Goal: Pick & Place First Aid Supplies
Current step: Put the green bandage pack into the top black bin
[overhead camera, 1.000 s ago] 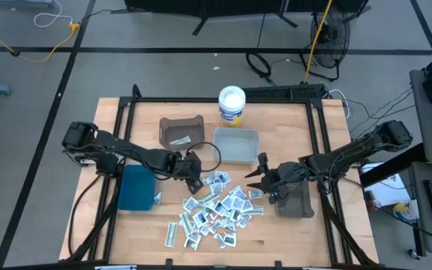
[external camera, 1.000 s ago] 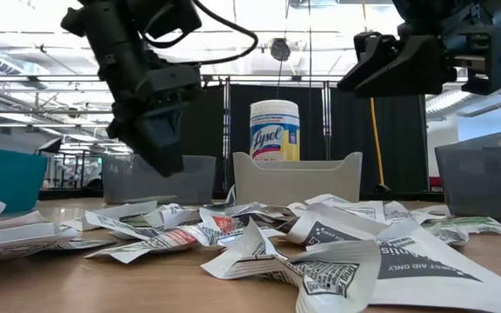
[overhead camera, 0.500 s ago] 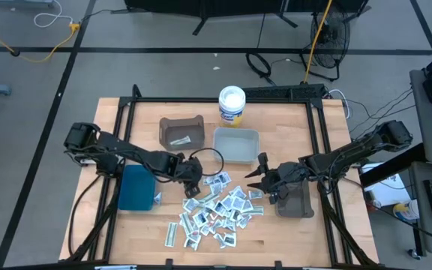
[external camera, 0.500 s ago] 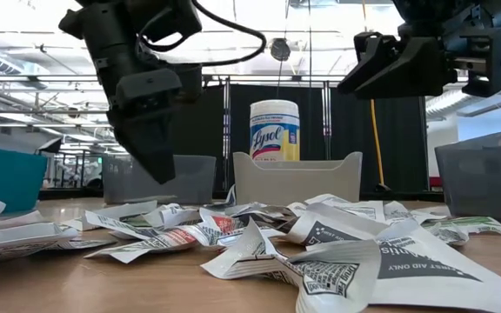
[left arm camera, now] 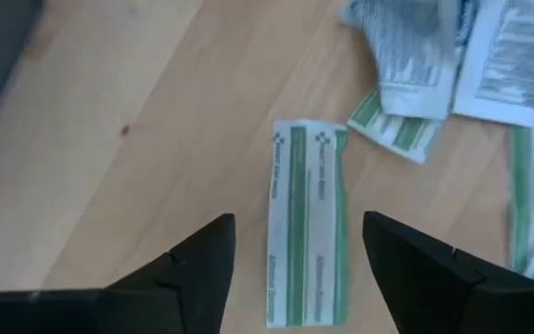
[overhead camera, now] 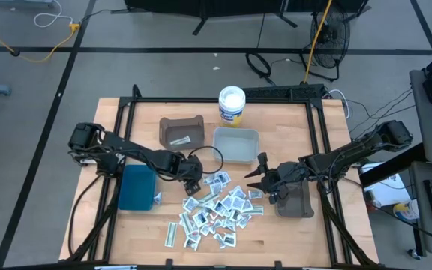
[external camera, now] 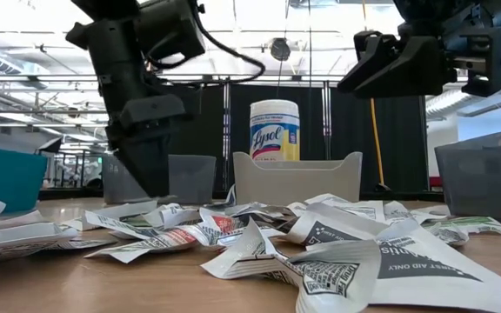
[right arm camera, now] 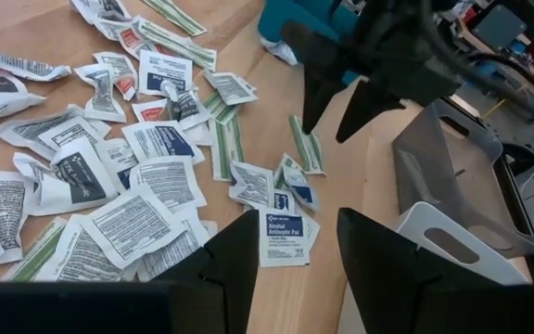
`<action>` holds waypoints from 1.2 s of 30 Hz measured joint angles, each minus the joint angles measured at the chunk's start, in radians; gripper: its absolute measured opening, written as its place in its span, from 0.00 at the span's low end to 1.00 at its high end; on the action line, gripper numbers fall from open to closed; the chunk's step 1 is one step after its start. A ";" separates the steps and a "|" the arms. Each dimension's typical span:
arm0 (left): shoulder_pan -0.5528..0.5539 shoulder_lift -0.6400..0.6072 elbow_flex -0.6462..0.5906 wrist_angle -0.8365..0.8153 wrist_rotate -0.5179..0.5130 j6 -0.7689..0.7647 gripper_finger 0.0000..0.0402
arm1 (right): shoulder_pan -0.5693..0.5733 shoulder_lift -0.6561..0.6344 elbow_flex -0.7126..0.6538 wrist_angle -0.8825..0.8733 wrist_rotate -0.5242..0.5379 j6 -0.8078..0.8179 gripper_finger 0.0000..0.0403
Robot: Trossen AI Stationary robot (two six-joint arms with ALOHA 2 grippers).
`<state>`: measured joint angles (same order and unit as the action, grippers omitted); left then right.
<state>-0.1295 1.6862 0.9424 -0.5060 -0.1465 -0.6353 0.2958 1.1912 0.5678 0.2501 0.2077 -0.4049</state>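
Lying between left gripper [left arm camera: 295,269] fingers: green-striped strip [left arm camera: 306,223]

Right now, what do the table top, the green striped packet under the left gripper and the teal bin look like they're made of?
Table top: looks like light wood, matte, with visible grain and a small knot.
Green striped packet: seemingly paper or paper-backed film, flat, printed white and green.
Teal bin: probably plastic, an even, smooth colour.
Left gripper hangs open over the packet.
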 joint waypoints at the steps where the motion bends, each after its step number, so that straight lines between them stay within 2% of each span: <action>1: 0.000 0.003 0.000 -0.001 0.001 0.001 0.59 | 0.000 0.000 0.000 0.000 0.000 0.000 0.35; 10: -0.003 0.068 0.008 0.007 0.033 0.012 0.59 | 0.000 0.000 0.000 0.001 0.000 0.000 0.35; 18: -0.002 0.109 0.062 -0.058 0.039 0.025 0.58 | 0.000 0.000 0.000 0.001 -0.001 0.000 0.35; 29: -0.002 0.113 0.080 -0.084 0.045 0.031 0.38 | 0.000 0.000 0.000 -0.008 -0.001 0.000 0.35; 36: -0.002 0.113 0.079 -0.087 0.045 0.029 0.31 | 0.000 0.000 0.000 -0.008 -0.001 0.000 0.35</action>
<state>-0.1314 1.7992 1.0218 -0.5934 -0.1017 -0.6064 0.2962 1.1912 0.5678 0.2421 0.2070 -0.4046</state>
